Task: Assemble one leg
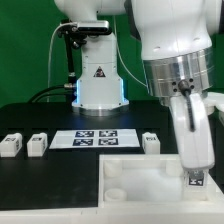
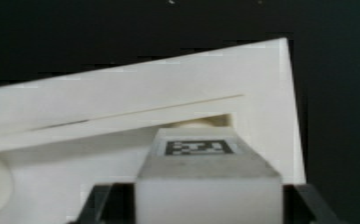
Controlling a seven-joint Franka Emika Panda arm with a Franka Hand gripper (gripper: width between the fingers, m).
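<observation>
My gripper (image 1: 195, 172) is shut on a leg (image 1: 195, 181), a small white block with a black-and-white tag, and holds it upright over the near right corner of the large white square panel (image 1: 150, 175). In the wrist view the leg (image 2: 203, 170) sits between the dark fingers (image 2: 106, 205), tag facing the camera, above the panel's corner (image 2: 141, 110); a round socket edge (image 2: 198, 121) shows just beyond the leg. Three more legs (image 1: 11, 145) (image 1: 38, 144) (image 1: 151, 142) lie on the black table.
The marker board (image 1: 95, 138) lies flat between the loose legs. The robot base (image 1: 100, 85) stands behind it. A round socket (image 1: 116, 172) shows at the panel's left corner in the exterior view.
</observation>
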